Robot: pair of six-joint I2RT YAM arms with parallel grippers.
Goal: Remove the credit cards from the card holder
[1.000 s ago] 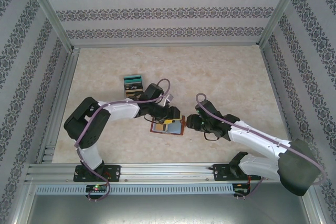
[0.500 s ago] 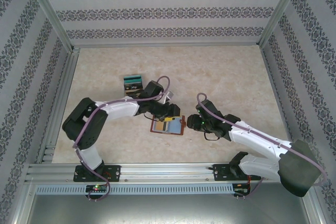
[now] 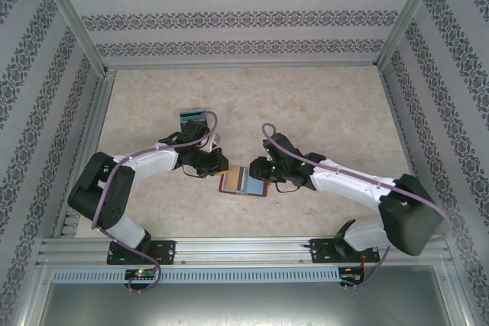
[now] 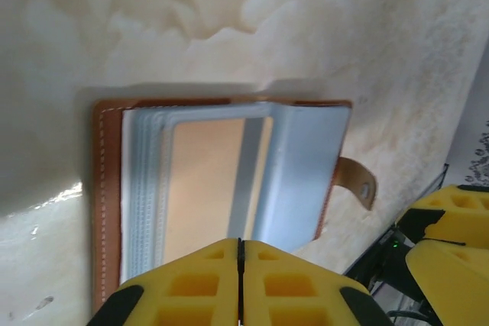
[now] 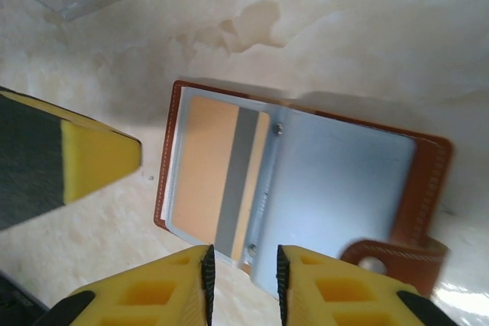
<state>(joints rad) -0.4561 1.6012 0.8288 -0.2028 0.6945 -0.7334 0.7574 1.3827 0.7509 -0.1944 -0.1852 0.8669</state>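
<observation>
Left jaws have retreated upper-left, shut empty (right jaws narrow); pinch the tan card (image 5: 214, 166) squarely, steadying the card holder (image 3: 237, 185).

Open card holder (image 5: 344, 181) — tan card (image 5: 205, 166) inside

Probably a lab test cell: aluminium frame (image 3: 244, 250), wallpapered panels (image 3: 244, 13), marble-look tabletop (image 3: 321, 104).
</observation>
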